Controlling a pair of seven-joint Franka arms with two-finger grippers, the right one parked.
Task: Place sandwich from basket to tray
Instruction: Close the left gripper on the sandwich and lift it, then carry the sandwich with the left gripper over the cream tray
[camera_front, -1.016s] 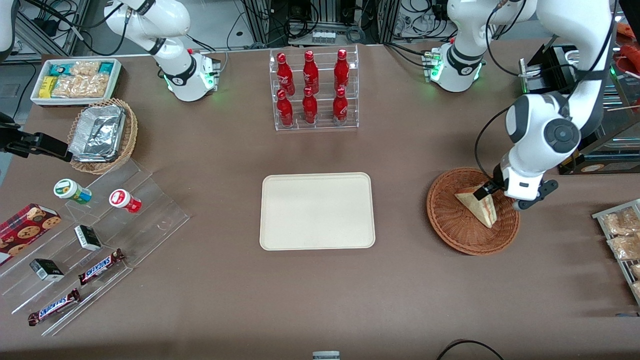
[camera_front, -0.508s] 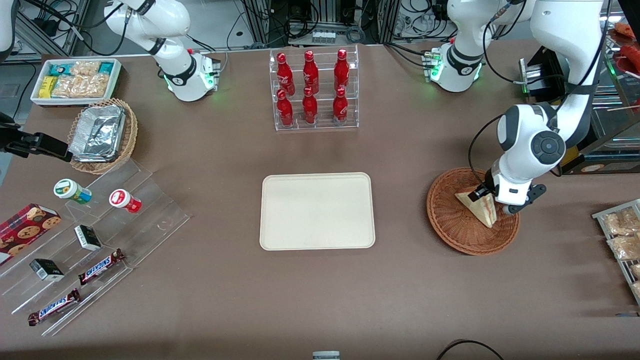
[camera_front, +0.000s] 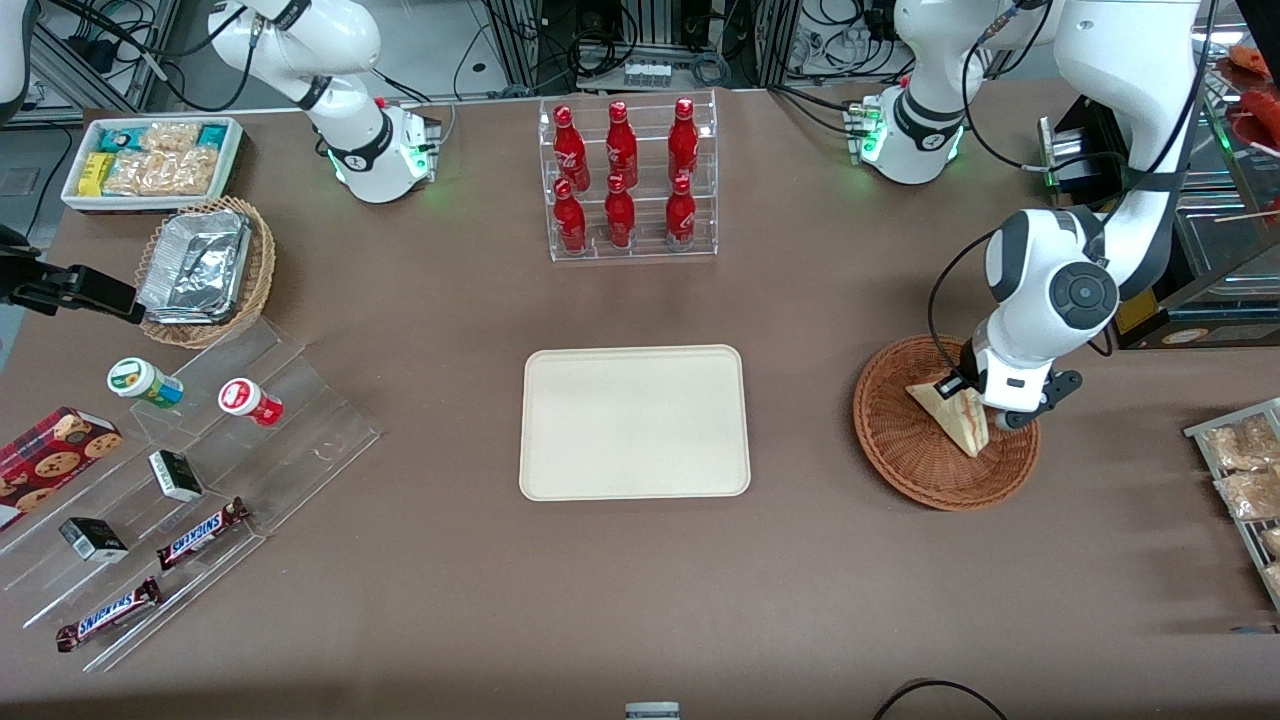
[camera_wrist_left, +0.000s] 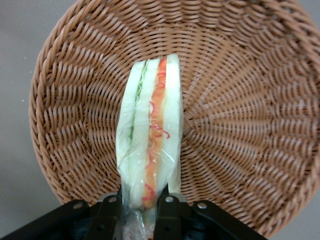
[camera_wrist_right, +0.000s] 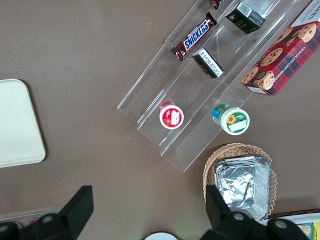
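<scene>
Tray sits bare mid-worktop, well apart from basket toward working arm's end. Sandwich w/ red + green filling stands on edge in basket, wrapped in clear film. Hand clamps sandwich's end, fingers pressing both bread faces.

Even overhead lab light, no hard shadows, front view sharp edge to edge.
Soft short shadows under the cream rectangular tray and round reddish-brown wicker basket. Wrist view: weave crisp, clear film on the white-bread triangular sandwich gives small glare spots; left arm's black two-finger gripper, clamped on the wedge's end, dark and slightly soft. Foil trays glint.
</scene>
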